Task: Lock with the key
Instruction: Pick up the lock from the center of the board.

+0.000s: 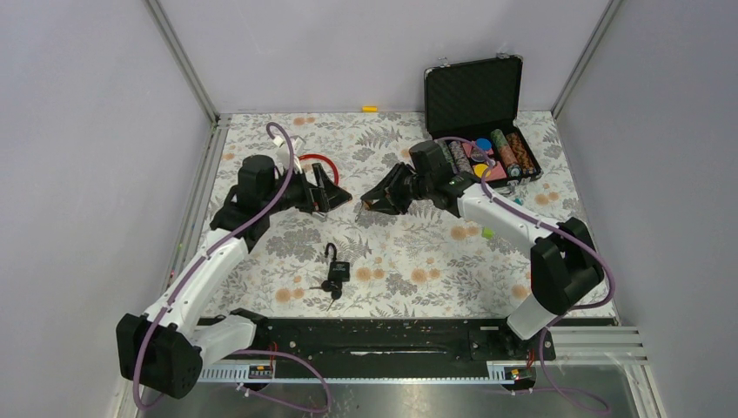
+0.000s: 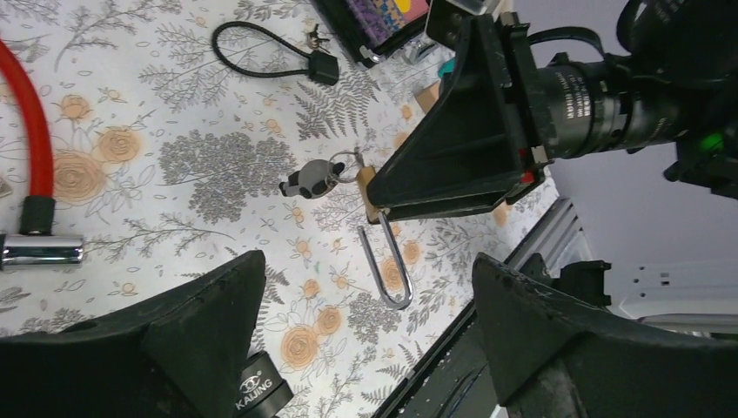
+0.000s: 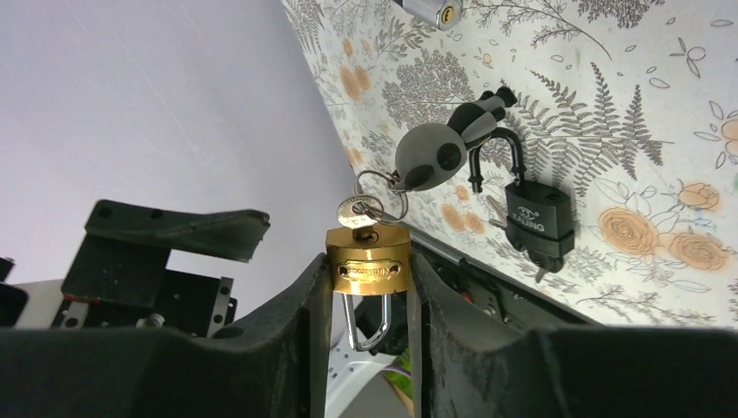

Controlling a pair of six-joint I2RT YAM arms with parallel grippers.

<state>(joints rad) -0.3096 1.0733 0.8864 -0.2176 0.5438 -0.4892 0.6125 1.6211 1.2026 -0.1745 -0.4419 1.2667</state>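
Note:
A small brass padlock (image 3: 366, 259) is pinched by its sides in my right gripper (image 3: 367, 266), which is shut on it above the table. Its steel shackle (image 3: 365, 320) points across the fingers. A key (image 3: 358, 209) sits in the keyhole, with a ring and a grey fob (image 3: 430, 157) hanging from it. In the left wrist view the same shackle (image 2: 388, 272) hangs between my spread fingers, one leg looking free of the body. My left gripper (image 2: 367, 266) is open and holds nothing, facing the right gripper (image 1: 376, 200) closely; the left gripper (image 1: 333, 197) stays short of the padlock.
A black padlock (image 1: 338, 271) with keys lies at the near middle of the floral cloth. A red cable lock (image 1: 318, 160) lies behind the left arm, a black cable lock (image 2: 261, 50) farther off. An open black case (image 1: 477, 97) of chips stands at the back right.

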